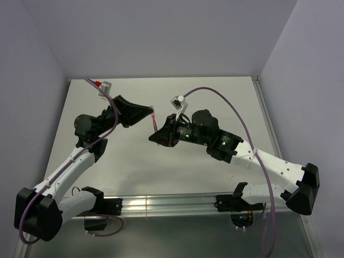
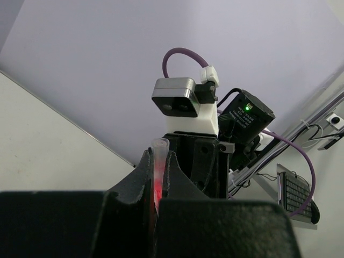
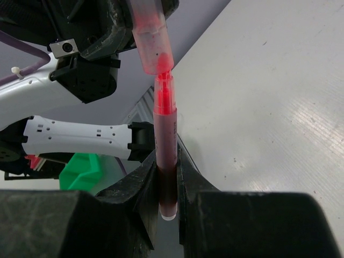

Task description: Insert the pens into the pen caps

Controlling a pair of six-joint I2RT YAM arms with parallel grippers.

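My left gripper (image 1: 146, 113) is shut on a pinkish-red pen cap (image 1: 154, 119), which stands up between its fingers in the left wrist view (image 2: 158, 161). My right gripper (image 1: 160, 135) is shut on the red pen (image 3: 165, 145), held upright by its lower barrel. Both are raised above the middle of the table. In the right wrist view the pen's bright red tip sits at the open mouth of the cap (image 3: 150, 37), the two roughly in line and the tip just entering. My right gripper (image 3: 166, 161) pinches the pen from both sides. My left gripper (image 2: 157, 156) pinches the cap.
The pale table (image 1: 215, 102) is bounded by lavender walls at the back and sides. An aluminium rail (image 1: 172, 204) runs along the near edge between the arm bases. A green block (image 3: 80, 172) shows beyond the table in the right wrist view.
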